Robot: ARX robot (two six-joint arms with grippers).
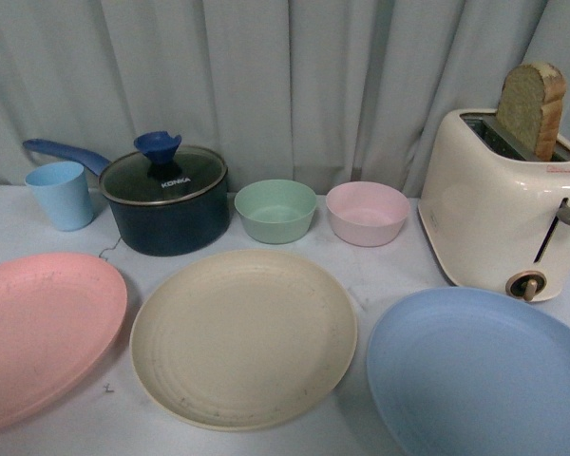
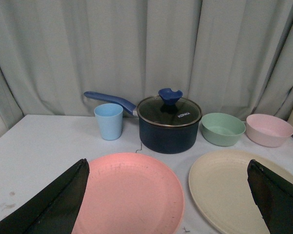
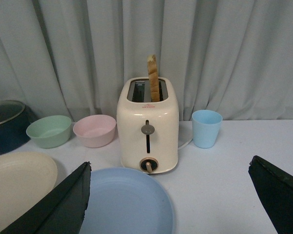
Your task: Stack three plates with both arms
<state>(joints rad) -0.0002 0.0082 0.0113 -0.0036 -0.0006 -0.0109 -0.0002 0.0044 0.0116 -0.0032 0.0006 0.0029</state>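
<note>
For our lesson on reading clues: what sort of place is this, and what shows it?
Probably a staged kitchen tabletop rather than a real kitchen: a toaster holding bread, a lidded saucepan and a cream plate sit on a white table before a plain curtain.

White "KONKA" stands on the glass pot lid (image 1: 188, 171)

The pink plate (image 1: 43, 332) lies flat at the left of the counter (image 1: 361, 280), the cream plate (image 1: 242, 337) in the middle, the blue plate (image 1: 480, 375) at the right. All are round, shallow, matte and right side up, in a row just beside one another, none overlapping. The cream plate shows faint concentric rings.
</note>
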